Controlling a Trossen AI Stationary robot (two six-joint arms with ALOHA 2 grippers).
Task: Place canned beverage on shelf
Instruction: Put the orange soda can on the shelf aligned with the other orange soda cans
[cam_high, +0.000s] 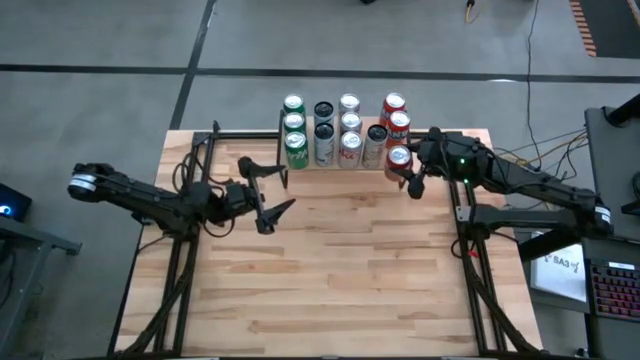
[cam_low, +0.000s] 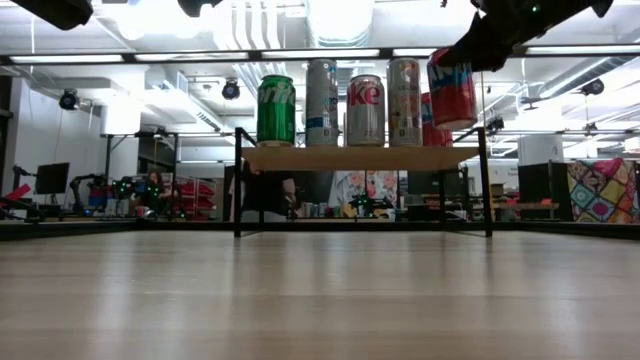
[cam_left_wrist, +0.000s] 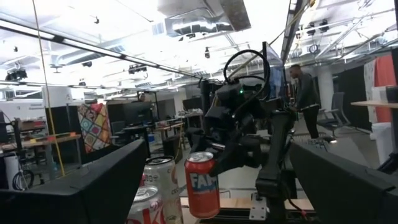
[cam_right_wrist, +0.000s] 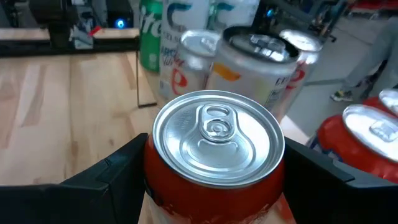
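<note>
The shelf (cam_low: 360, 158) stands at the table's far edge with several cans upright on its board, among them a green can (cam_low: 276, 110) at its left end. My right gripper (cam_high: 402, 170) is shut on a red can (cam_low: 452, 90) at the shelf's right end, in front of two other red cans (cam_high: 396, 115). The held can hangs slightly tilted, above the board. My left gripper (cam_high: 283, 190) hovers open over the table in front of the shelf's left end, with nothing between its fingers (cam_left_wrist: 93, 193). My right gripper pinches the red can's upper side wall (cam_right_wrist: 155, 180), just under the lid (cam_right_wrist: 217, 134), between its two fingers (cam_right_wrist: 106, 180). The fingers come from the table's right, nearly level and slanting slightly down. The can is lifted clear of the shelf board, a little tilted.
Silver and white cans (cam_high: 349, 128) and dark-topped cans (cam_high: 324, 130) fill the shelf's middle. Black arm frames (cam_high: 465, 230) run along the table's left and right sides. The wooden tabletop (cam_high: 350, 280) lies bare toward the near edge. A person (cam_left_wrist: 305, 93) stands in the room beyond.
</note>
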